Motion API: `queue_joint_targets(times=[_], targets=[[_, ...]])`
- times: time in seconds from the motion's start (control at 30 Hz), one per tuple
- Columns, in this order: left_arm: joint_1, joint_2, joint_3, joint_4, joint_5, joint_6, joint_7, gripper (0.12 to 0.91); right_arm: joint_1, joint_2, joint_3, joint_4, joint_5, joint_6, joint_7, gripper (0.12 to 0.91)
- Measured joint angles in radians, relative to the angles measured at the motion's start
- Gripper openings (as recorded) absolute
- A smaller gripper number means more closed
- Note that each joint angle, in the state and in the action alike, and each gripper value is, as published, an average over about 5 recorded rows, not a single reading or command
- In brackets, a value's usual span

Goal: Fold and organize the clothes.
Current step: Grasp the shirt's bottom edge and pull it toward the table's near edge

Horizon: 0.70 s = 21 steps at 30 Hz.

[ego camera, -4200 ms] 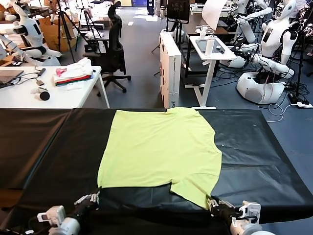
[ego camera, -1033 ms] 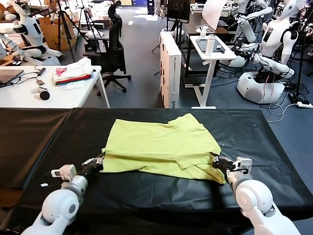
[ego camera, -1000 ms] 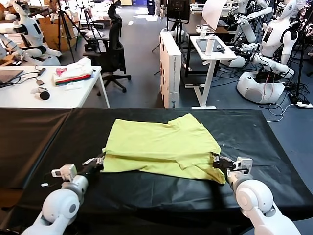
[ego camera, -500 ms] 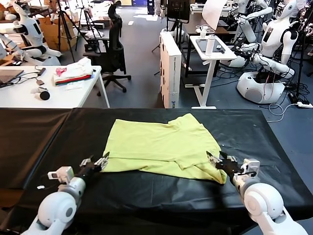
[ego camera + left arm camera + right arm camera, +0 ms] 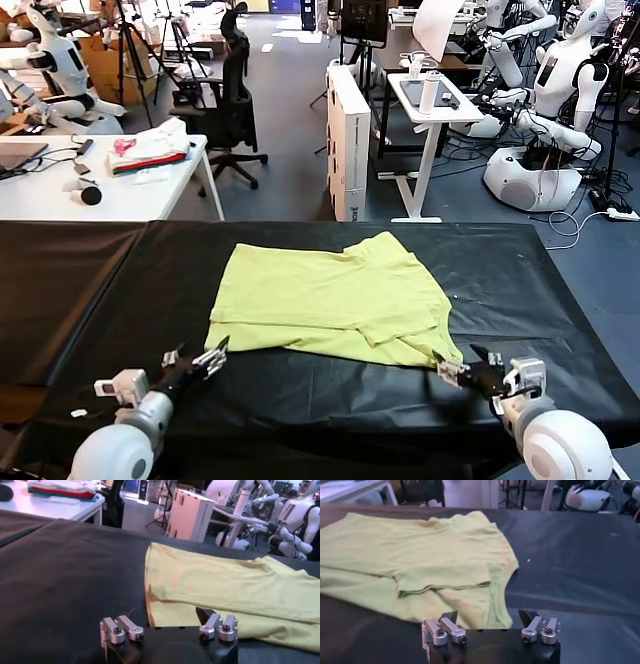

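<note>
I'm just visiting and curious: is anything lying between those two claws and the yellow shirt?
Nothing visible. The left gripper and right gripper, both open, sit just off the near edge of the yellow shirt, with only bare black table between them and the cloth.

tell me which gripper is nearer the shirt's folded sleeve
Right. The right gripper sits open just off the T-shirt corner beside the sleeve; the left gripper is open by the opposite corner.
</note>
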Motion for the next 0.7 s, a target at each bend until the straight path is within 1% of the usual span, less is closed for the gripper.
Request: queue_joint_targets(times=[0.03, 0.13, 0.17, 0.2, 0.23, 0.27, 0.3, 0.37, 0.4, 0.43, 0.5, 0.53, 0.7], targets=[[0.001, -0.001, 0.000, 0.001, 0.000, 0.000, 0.000, 0.889, -0.003, 0.000, 0.001, 0.002, 0.000, 0.000, 0.000, 0.682], [0.001, -0.002, 0.001, 0.009, 0.000, -0.001, 0.000, 0.820, -0.008, -0.002, 0.002, 0.010, 0.000, 0.001, 0.001, 0.542], [0.001, -0.003, 0.002, 0.012, -0.001, -0.001, 0.000, 0.766, -0.009, -0.003, 0.002, 0.012, 0.000, 0.001, 0.002, 0.472], [0.000, -0.003, 0.002, 0.014, -0.001, -0.001, 0.000, 0.693, -0.010, -0.004, 0.002, 0.014, 0.000, 0.001, 0.002, 0.415], [-0.001, -0.004, 0.003, 0.016, -0.002, -0.001, 0.000, 0.636, -0.010, -0.005, 0.002, 0.015, 0.000, 0.002, 0.003, 0.358], [-0.001, -0.004, 0.003, 0.017, -0.004, -0.001, 0.000, 0.560, -0.010, -0.006, 0.002, 0.015, 0.000, 0.002, 0.003, 0.283], [-0.001, -0.004, 0.003, 0.017, -0.005, -0.002, 0.000, 0.465, -0.010, -0.008, 0.002, 0.015, 0.000, 0.003, 0.004, 0.227], [-0.001, -0.004, 0.003, 0.017, -0.006, -0.002, 0.000, 0.351, -0.010, -0.011, 0.002, 0.015, 0.001, 0.003, 0.005, 0.156], [-0.001, -0.003, 0.003, 0.017, -0.006, -0.003, 0.000, 0.278, -0.010, -0.013, 0.003, 0.015, 0.002, 0.003, 0.007, 0.138], [0.000, -0.003, 0.003, 0.017, -0.006, -0.003, 0.000, 0.224, -0.010, -0.016, 0.003, 0.016, 0.003, 0.004, 0.010, 0.139], [0.001, -0.002, 0.002, 0.017, -0.006, -0.004, 0.000, 0.159, -0.010, -0.022, 0.005, 0.018, 0.010, 0.004, 0.019, 0.138], [0.002, -0.002, 0.001, 0.018, -0.007, -0.004, 0.000, 0.144, -0.011, -0.026, 0.007, 0.020, 0.015, 0.004, 0.025, 0.139], [0.008, 0.006, -0.005, 0.018, -0.008, -0.004, 0.000, 0.147, -0.025, -0.052, 0.022, 0.036, 0.062, -0.006, 0.059, 0.139]])
